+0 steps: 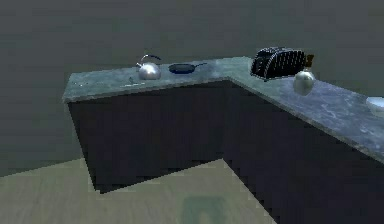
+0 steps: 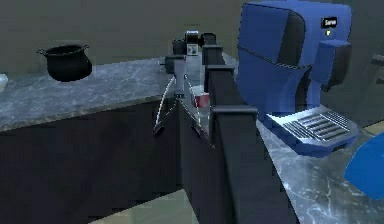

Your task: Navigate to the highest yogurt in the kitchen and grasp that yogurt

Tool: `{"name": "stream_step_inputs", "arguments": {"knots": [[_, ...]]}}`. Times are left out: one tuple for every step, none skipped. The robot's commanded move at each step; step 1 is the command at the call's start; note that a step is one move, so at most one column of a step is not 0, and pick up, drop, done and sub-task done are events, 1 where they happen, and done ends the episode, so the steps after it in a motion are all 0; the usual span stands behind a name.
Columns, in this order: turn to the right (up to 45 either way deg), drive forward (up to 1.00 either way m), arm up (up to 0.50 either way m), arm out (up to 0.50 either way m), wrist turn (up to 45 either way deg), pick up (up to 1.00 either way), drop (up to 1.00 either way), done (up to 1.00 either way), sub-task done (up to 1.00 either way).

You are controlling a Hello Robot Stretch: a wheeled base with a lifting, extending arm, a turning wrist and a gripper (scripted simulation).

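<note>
The robot stands at the L-shaped kitchen counter [image 1: 105, 86], so the drive looks largely done; the grasp I judge not yet made. A blue coffee machine [image 2: 295, 70] stands at the right, with the arm [image 2: 238, 150] beside it and a black pot [image 2: 65, 62] at the far left. The gripper [image 2: 182, 112] hangs at the counter's edge. Whether its fingers [image 2: 163, 112] are spread or pressed together cannot be told, nor whether it holds anything. A small reddish blob [image 2: 203, 98] beside it may be the yogurt.

a grey stone l-shaped counter [image 1: 105, 86] tops dark cabinets [image 1: 150, 135] on tan floor [image 1: 120, 200], dull wall [image 1: 100, 30] behind.
</note>
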Motion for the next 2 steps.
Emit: {"name": "stream_step_inputs", "arguments": {"knots": [[0.0,0.00,0.00,0.00,45.0,0.00,0.00,0.00,0.00],[0.0,0.00,0.00,0.00,45.0,0.00,0.00,0.00,0.00]]}}
